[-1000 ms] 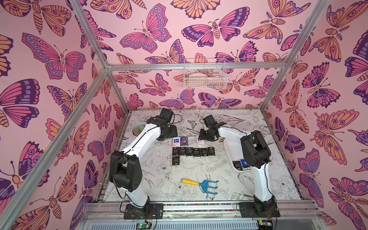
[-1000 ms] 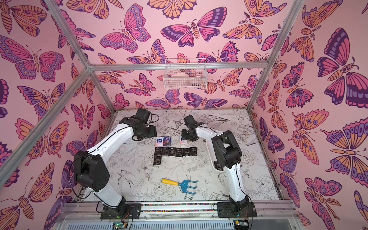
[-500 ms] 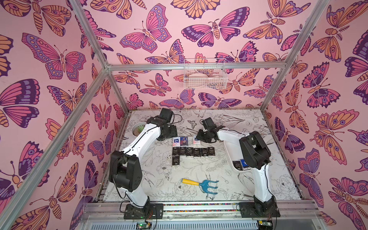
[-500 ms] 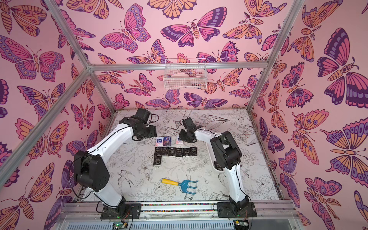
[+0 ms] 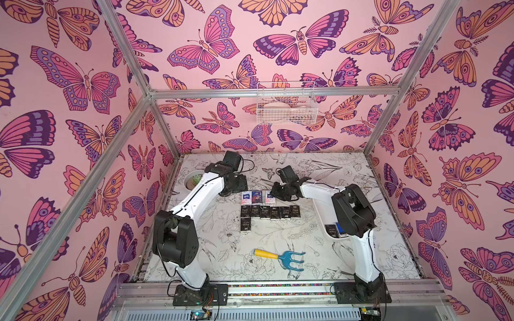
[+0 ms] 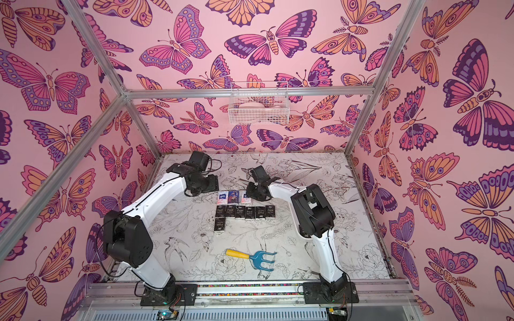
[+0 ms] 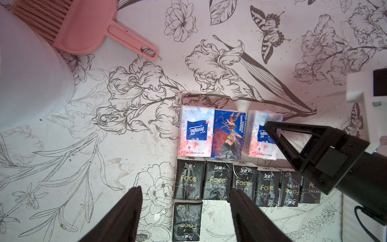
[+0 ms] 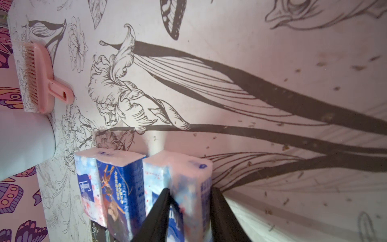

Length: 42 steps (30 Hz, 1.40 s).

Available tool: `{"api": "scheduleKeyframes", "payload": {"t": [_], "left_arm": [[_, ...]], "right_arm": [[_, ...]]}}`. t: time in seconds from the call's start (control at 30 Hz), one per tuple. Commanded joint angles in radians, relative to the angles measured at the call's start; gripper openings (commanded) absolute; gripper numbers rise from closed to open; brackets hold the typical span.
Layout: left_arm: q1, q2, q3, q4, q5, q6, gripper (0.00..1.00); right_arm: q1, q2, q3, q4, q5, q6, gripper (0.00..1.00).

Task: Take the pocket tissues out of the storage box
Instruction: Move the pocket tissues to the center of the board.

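Note:
Several black "Face" pocket tissues (image 5: 271,212) lie in a row on the table, with one more (image 5: 245,224) in front of the row's left end. Behind them sit a white-blue Tempo packet (image 7: 195,131) and a dark blue one (image 7: 228,134). My right gripper (image 8: 189,189) is shut on another white-blue packet (image 8: 180,167), held just right of the blue one, low at the table. The left gripper (image 7: 186,209) hovers open above the black packets, holding nothing. The white storage box (image 5: 328,222) stands at the right, largely hidden by my right arm, with a black and a blue packet showing inside.
A pink hand brush (image 7: 83,27) lies near the round white plant pot (image 5: 192,180) at the back left. A yellow-handled blue garden rake (image 5: 281,257) lies near the front. A white wire basket (image 5: 286,107) hangs on the back wall.
My right gripper has carried the white-blue packet leftward, up beside the blue packet. The left arm has not moved.

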State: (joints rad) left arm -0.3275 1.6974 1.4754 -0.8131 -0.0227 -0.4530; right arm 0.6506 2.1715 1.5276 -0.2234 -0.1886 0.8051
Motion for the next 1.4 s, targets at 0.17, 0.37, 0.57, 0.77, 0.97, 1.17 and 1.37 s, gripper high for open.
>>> {"api": "scheduleKeyframes", "payload": {"t": [0.17,0.37,0.57,0.77,0.97,1.17,1.37], "left_arm": [[0.006,-0.009,-0.021,-0.026,-0.025,0.005,0.72],[0.007,-0.006,-0.023,-0.025,-0.019,0.005,0.72],[0.008,-0.003,-0.021,-0.024,-0.017,0.005,0.72],[0.008,-0.003,-0.021,-0.026,-0.016,0.005,0.72],[0.009,-0.007,-0.021,-0.025,-0.014,0.005,0.72],[0.009,-0.009,-0.016,-0.024,-0.01,0.005,0.72],[0.009,0.0,-0.013,-0.023,0.001,0.003,0.72]], "right_arm": [[0.018,0.04,0.042,-0.004,-0.01,0.011,0.35],[0.026,0.043,0.046,-0.003,-0.016,0.011,0.35],[0.026,0.042,0.049,-0.005,-0.023,0.008,0.35],[0.026,0.034,0.052,-0.012,-0.022,0.005,0.37],[0.014,0.01,0.051,-0.014,-0.021,0.003,0.47],[-0.012,-0.055,0.04,-0.029,-0.008,-0.02,0.51],[-0.047,-0.183,-0.001,-0.145,0.045,-0.112,0.55]]}}
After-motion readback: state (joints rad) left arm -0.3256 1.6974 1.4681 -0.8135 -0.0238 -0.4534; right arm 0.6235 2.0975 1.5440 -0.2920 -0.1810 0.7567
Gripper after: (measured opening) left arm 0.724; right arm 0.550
